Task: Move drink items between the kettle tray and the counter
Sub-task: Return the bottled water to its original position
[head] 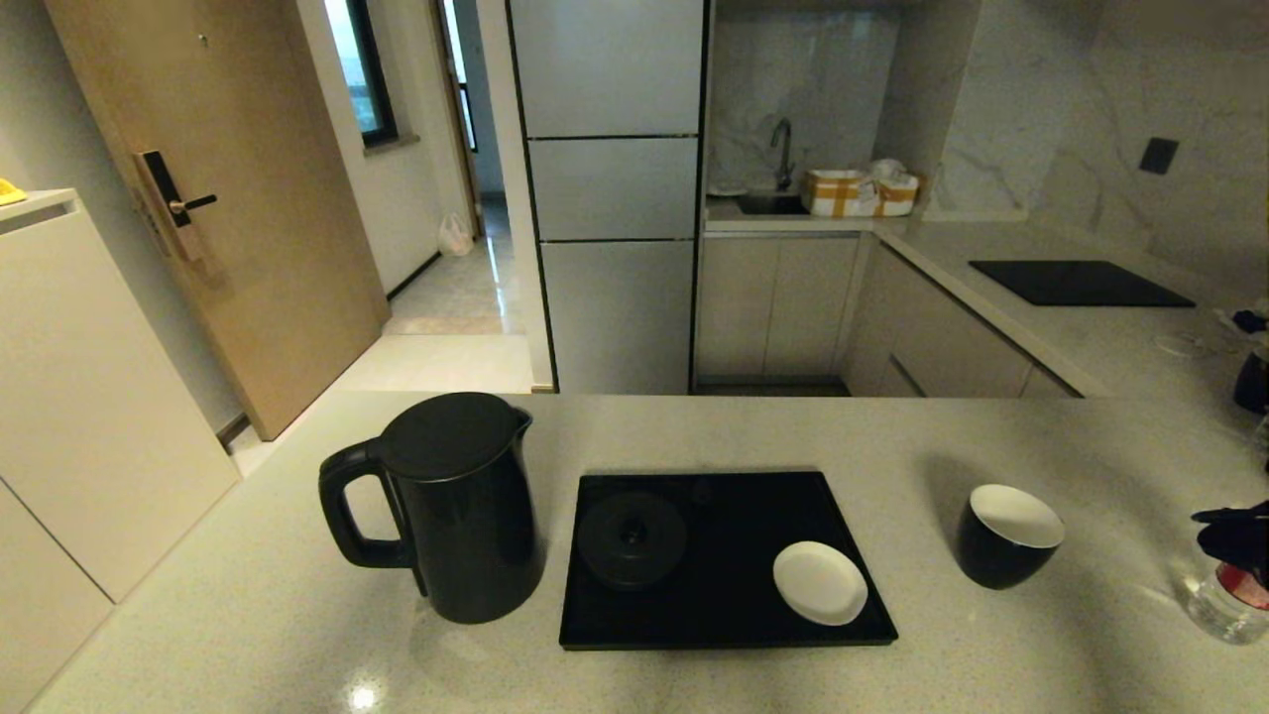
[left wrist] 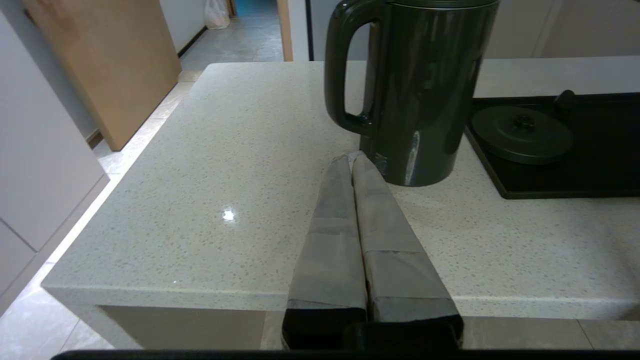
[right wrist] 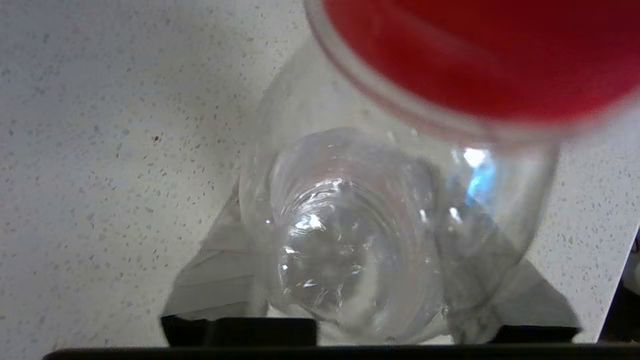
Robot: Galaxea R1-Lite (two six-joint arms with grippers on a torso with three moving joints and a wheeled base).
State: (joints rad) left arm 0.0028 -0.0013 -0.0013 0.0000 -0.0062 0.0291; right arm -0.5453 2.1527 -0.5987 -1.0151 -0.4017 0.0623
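Black kettle (head: 451, 506) upright left of black tray (head: 727, 615), black cup (head: 1006, 535) right, clear red-labelled bottle (head: 1227, 597) far right

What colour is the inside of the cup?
White inside the black cup; the head view shows it best.

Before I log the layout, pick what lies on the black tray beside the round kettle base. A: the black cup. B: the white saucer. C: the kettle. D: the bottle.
B: the white saucer lies on the tray beside the round base, while the kettle and the cup stand on the counter and the bottle sits at its right edge.
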